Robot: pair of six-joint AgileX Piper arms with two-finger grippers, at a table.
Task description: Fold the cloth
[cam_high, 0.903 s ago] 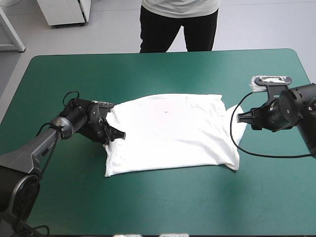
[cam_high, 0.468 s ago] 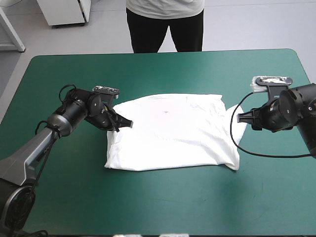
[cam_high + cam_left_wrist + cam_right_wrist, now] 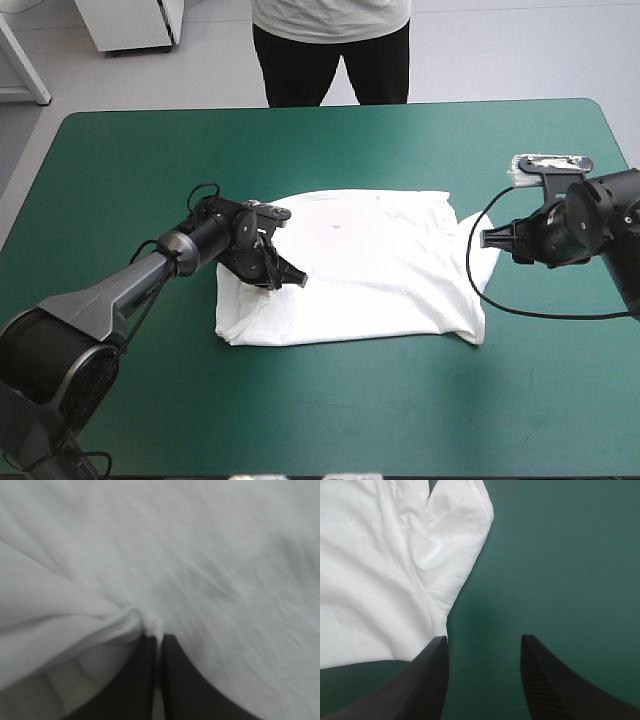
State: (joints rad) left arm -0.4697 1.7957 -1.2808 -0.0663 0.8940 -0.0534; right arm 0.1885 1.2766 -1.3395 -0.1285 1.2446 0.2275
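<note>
On the middle of the teal-green cover [image 3: 300, 140] lies the T-shirt [image 3: 380, 260], white and spread nearly flat, its long side running across the table. Its left edge is rucked and doubled over toward the middle, and there the left gripper [image 3: 288, 281] sits over the cloth. In the left wrist view the two black fingers [image 3: 142, 680] stand pressed together in a narrow arch, with a small pinch of white fabric bunched at their tips. A soft fold runs away from that pinch to one side, and the rest of that view is white cloth with no edge in sight. The jaws are thus all but closed, and they have hold of the T-shirt. The edge near this gripper seems raised in a loose loop, though how far it clears the table cannot be made out.

The right gripper [image 3: 487, 238] hangs at the right end of the T-shirt, just beside the sleeve [image 3: 484, 262] that sticks out there, and it points toward the cloth. Its own wrist view shows its fingers well apart, with only bare teal-green cover between them, so they hold nothing. One fingertip stands just beside the white hem, the other over bare cover. Ahead of the gripper the sleeve lies flat, a rounded lobe against the green.
</note>
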